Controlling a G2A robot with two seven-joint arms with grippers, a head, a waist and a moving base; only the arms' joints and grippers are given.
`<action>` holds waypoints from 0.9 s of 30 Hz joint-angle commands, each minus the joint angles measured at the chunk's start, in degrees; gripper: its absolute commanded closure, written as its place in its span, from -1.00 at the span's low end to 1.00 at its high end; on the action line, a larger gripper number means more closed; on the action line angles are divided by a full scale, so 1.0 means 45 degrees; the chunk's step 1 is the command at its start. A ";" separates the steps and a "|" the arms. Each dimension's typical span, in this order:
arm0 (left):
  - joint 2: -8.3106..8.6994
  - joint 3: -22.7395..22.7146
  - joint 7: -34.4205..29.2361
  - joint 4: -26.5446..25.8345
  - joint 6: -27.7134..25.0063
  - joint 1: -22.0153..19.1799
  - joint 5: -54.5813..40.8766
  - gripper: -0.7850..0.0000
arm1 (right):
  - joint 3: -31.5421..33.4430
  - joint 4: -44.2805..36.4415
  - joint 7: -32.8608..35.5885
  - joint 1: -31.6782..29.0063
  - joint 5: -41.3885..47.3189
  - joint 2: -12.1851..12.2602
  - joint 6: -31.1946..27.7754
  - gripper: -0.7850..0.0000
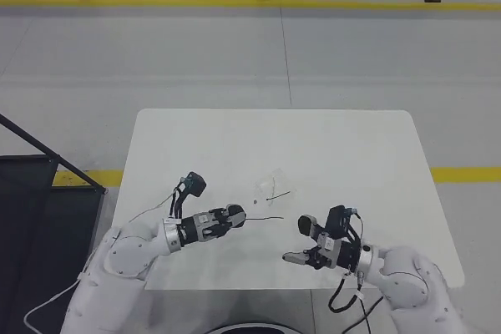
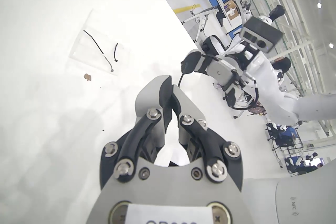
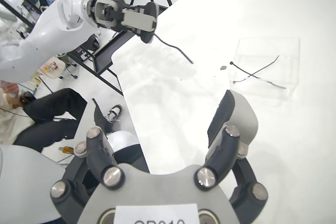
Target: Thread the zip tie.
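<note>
A thin black zip tie is held by one end in my left gripper, which is shut on it above the front middle of the white table. The tie's free end points toward my right gripper, which stands open and empty a short way off. In the left wrist view the pads of the left gripper press together and the zip tie curls out past them. In the right wrist view the held zip tie sticks out of the left gripper, ahead of the open right gripper.
A clear plastic sheet lies on the table behind the grippers, with two loose black zip ties crossed on it. A small brown scrap lies beside it. The table's front edge runs close under both arms.
</note>
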 commanded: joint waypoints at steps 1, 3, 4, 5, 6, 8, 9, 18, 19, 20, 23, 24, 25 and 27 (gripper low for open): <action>0.0036 -0.0034 0.0068 -0.0023 -0.0192 0.0078 -0.0035 1.00 | -0.0061 0.0205 0.0920 0.0396 0.0857 0.0013 0.1265 -1.00; 0.0072 -0.0053 0.0141 -0.0044 -0.0307 0.0173 -0.0008 1.00 | -0.0061 0.0205 0.0920 0.0396 0.0857 0.0013 0.1265 -1.00; 0.0093 -0.0083 0.0156 -0.0054 -0.0220 0.0211 0.0108 1.00 | -0.0061 0.0205 0.0920 0.0396 0.0857 0.0013 0.1265 -1.00; 0.0093 -0.0083 0.0156 -0.0054 -0.0220 0.0211 0.0108 1.00 | -0.0061 0.0205 0.0920 0.0396 0.0857 0.0013 0.1265 -1.00; 0.0093 -0.0083 0.0156 -0.0054 -0.0220 0.0211 0.0108 1.00 | -0.0061 0.0205 0.0920 0.0396 0.0857 0.0013 0.1265 -1.00; 0.0093 -0.0083 0.0156 -0.0054 -0.0220 0.0211 0.0108 1.00 | -0.0061 0.0205 0.0920 0.0396 0.0857 0.0013 0.1265 -1.00; 0.0093 -0.0083 0.0156 -0.0054 -0.0220 0.0211 0.0108 1.00 | -0.0061 0.0205 0.0920 0.0396 0.0857 0.0013 0.1265 -1.00; 0.0093 -0.0083 0.0156 -0.0054 -0.0220 0.0211 0.0108 1.00 | -0.0061 0.0205 0.0920 0.0396 0.0857 0.0013 0.1265 -1.00; 0.0093 -0.0083 0.0156 -0.0054 -0.0220 0.0211 0.0108 1.00 | -0.0061 0.0205 0.0920 0.0396 0.0857 0.0013 0.1265 -1.00; 0.0093 -0.0083 0.0156 -0.0054 -0.0220 0.0211 0.0108 1.00 | -0.0061 0.0205 0.0920 0.0396 0.0857 0.0013 0.1265 -1.00; 0.0093 -0.0083 0.0156 -0.0054 -0.0220 0.0211 0.0108 1.00 | -0.0061 0.0205 0.0920 0.0396 0.0857 0.0013 0.1265 -1.00; 0.0093 -0.0083 0.0156 -0.0054 -0.0220 0.0211 0.0108 1.00 | -0.0061 0.0205 0.0920 0.0396 0.0857 0.0013 0.1265 -1.00; 0.0093 -0.0083 0.0156 -0.0054 -0.0220 0.0211 0.0108 1.00 | -0.0061 0.0205 0.0920 0.0396 0.0857 0.0013 0.1265 -1.00; 0.0093 -0.0073 0.0200 -0.0062 -0.0188 0.0220 0.0125 1.00 | -0.0061 0.0205 0.0920 0.0396 0.0857 0.0013 0.1265 -1.00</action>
